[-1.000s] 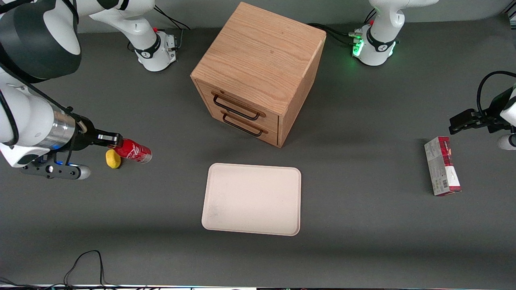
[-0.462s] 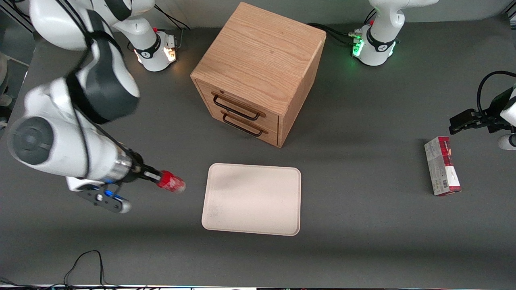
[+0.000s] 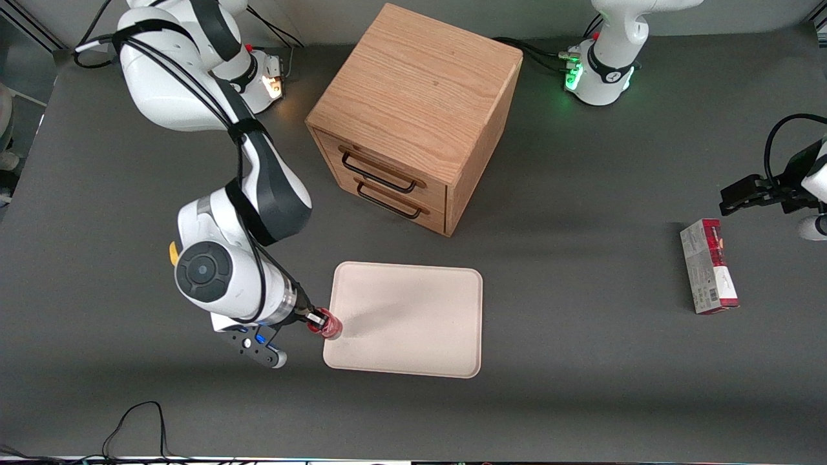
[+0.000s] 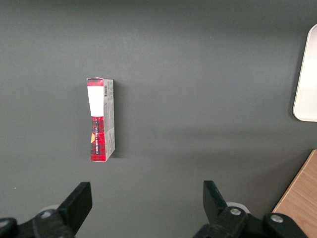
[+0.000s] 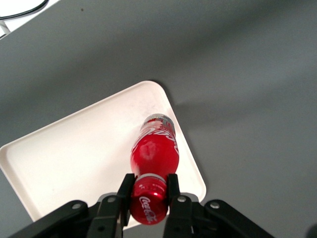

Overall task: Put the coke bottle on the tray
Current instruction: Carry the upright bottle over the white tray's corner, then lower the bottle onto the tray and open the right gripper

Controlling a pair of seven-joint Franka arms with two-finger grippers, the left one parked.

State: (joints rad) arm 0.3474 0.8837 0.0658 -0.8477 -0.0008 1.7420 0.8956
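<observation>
From the front I see my gripper (image 3: pixel 316 320) has swung in from the working arm's end of the dark grey surface (image 3: pixel 581 361) to the edge of the pale beige-pink rectangular tray (image 3: pixel 413 320), carrying the small red-capped, red-labelled coke bottle (image 3: pixel 327 325); the yellow lemon-like lump (image 3: pixel 172 252) now peeks out beside the arm. In the right wrist view, the fingers (image 5: pixel 125 189) clamp the bottle's (image 5: pixel 154 151) cap, its base hanging over the tray's (image 5: pixel 74 153) corner.
</observation>
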